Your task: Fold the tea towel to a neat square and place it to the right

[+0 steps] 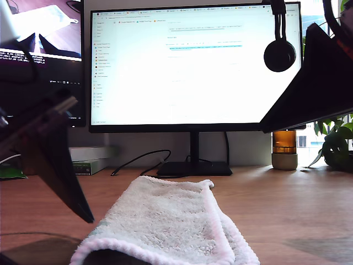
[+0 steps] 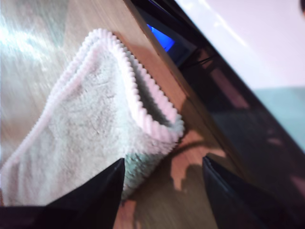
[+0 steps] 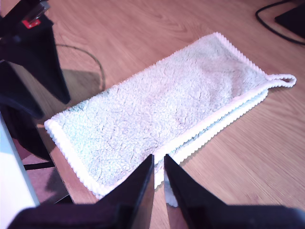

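Tea towel (image 1: 165, 226) lies folded into a long strip on the desk (image 1: 287, 210), in front of the monitor (image 1: 193, 61). My first tool (image 2: 162, 191) is spread, hovering above one end. My second tool (image 3: 158, 183) is nearly pressed together over the towel's long hemmed edge, holding nothing.

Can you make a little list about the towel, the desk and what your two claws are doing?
towel: tea towel, folded into a long strip, flat on the desk
hanging loop: at one corner
desk: wooden
first claw: open, hovering above one end of the towel
second claw: nearly shut, over the towel's long edge
behind: monitor
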